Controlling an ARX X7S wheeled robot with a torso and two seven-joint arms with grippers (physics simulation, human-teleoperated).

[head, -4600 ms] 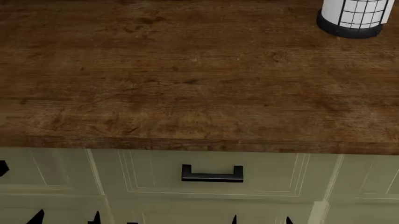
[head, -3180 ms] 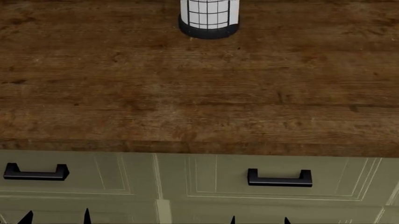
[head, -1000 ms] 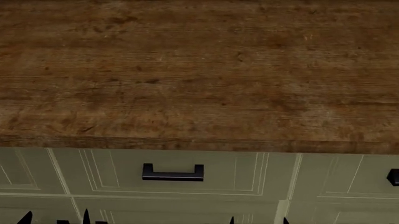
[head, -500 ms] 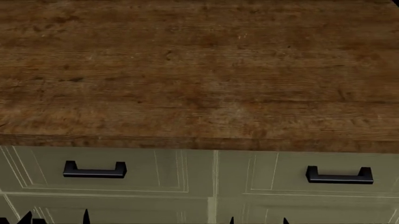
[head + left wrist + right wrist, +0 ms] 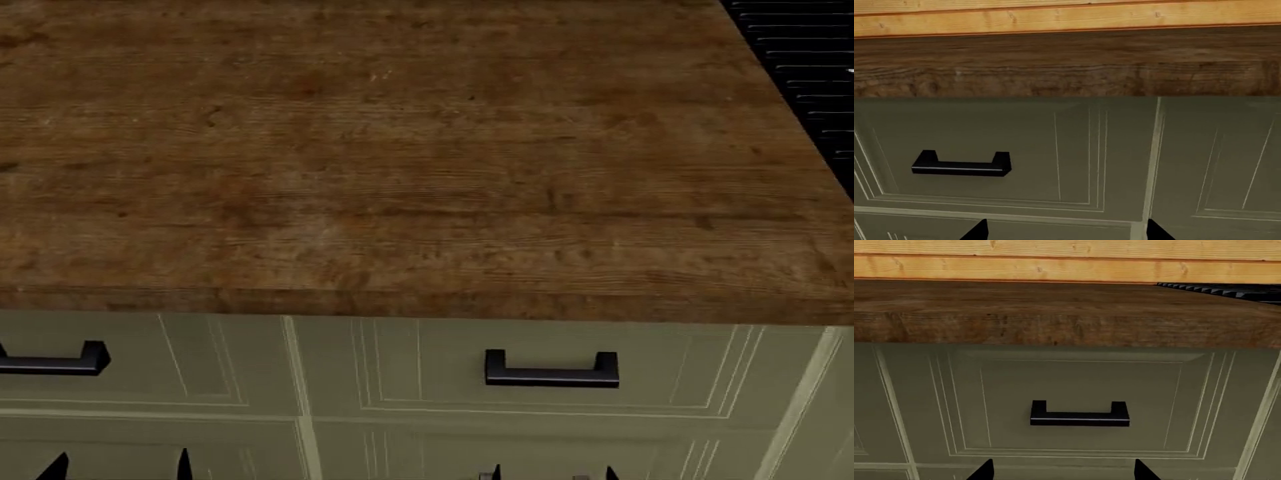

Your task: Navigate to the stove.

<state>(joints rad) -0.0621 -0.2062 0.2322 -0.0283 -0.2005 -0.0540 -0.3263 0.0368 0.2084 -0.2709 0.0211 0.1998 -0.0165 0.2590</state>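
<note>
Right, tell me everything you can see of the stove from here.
Only a sliver of the stove shows, at the far right edge of the head view: black, ridged in fine parallel lines, cut off by the picture's edge. It borders the brown wood counter, apparently level with its top. The right wrist view catches the same black ridged strip low over the counter's surface, in front of the pale wood wall. No burner caps or knobs are in view, and nothing rests on the visible part.
</note>
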